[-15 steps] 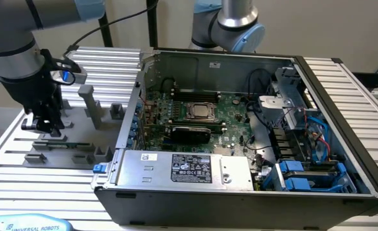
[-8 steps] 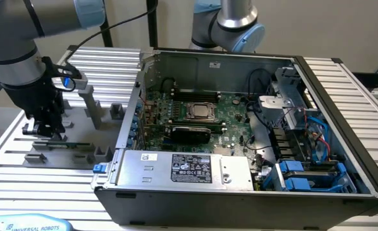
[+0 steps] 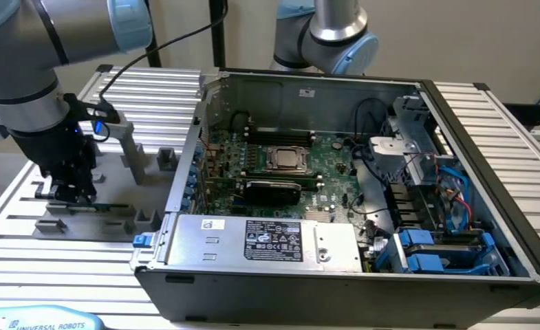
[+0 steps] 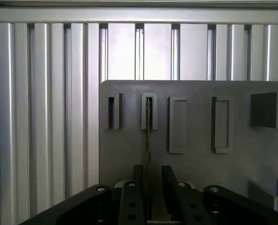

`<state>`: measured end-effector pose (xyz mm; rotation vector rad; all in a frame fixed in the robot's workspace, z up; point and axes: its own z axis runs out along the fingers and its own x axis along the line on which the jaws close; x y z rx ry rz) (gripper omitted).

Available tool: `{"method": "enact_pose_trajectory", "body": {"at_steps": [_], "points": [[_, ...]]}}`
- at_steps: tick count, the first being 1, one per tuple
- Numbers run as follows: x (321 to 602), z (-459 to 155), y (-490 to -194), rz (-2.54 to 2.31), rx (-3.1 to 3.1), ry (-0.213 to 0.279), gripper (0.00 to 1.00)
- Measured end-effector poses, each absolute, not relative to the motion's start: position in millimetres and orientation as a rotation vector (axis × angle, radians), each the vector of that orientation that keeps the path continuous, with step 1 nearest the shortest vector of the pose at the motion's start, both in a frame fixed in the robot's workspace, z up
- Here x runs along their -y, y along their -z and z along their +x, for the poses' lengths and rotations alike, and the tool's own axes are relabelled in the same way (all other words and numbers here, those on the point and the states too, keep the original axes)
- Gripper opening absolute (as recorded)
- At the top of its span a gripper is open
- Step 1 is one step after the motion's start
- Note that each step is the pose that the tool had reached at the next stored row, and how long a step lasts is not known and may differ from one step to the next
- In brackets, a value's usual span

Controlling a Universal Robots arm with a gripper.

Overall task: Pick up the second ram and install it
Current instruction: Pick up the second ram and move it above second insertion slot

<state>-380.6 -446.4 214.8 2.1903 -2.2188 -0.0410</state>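
A robotics lab: slotted aluminium bench [image 3: 58, 261], opened computer case [image 3: 343, 292], robot arm [image 3: 31, 62].

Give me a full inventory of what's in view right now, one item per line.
second ram: one, dark thin edge, upright in a fixture plate slot
fixture plate: one, grey, table, exterior view's left
computer case: one, dark, open, mid-table
motherboard: one, green, inside the case
power supply: one, grey, case's near edge
drive caddies: blue, count unclear, case's near corner
table: one, silver slats
other arm: one, grey, behind the case
arm: one, grey and blue, above the fixture plate
tool: one, black, open, fingers either side of the second ram
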Motion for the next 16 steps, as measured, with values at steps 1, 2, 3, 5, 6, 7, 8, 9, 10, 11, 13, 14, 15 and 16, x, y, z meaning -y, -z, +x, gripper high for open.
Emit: {"method": "enact_pose_trajectory", "body": {"at_steps": [1,2,3,5,6,7,8,9,10,11,13,14,15,16], "points": [[446,-381,-213,2.187,2.222,0.041,0.31],[446,-381,-212,2.185,2.224,0.041,0.31],[446,-381,-212,2.184,2.225,0.041,0.31],[446,-381,-210,2.182,2.227,0.041,0.31],[447,-381,-209,2.182,2.227,0.041,0.31],[447,-380,-209,2.181,2.228,0.041,0.31],[447,-380,-208,2.18,2.229,0.041,0.31],[447,-380,-206,2.18,2.229,0.041,0.31],[447,-380,-205,2.179,2.23,0.041,0.31],[447,-380,-203,2.179,2.23,0.041,0.31],[447,-379,-201,2.178,2.231,0.041,0.31],[447,-379,-200,2.178,2.231,0.041,0.31],[447,-379,-199,2.178,2.231,0.041,0.31],[447,-379,-199,2.178,2.231,0.041,0.31]]}}
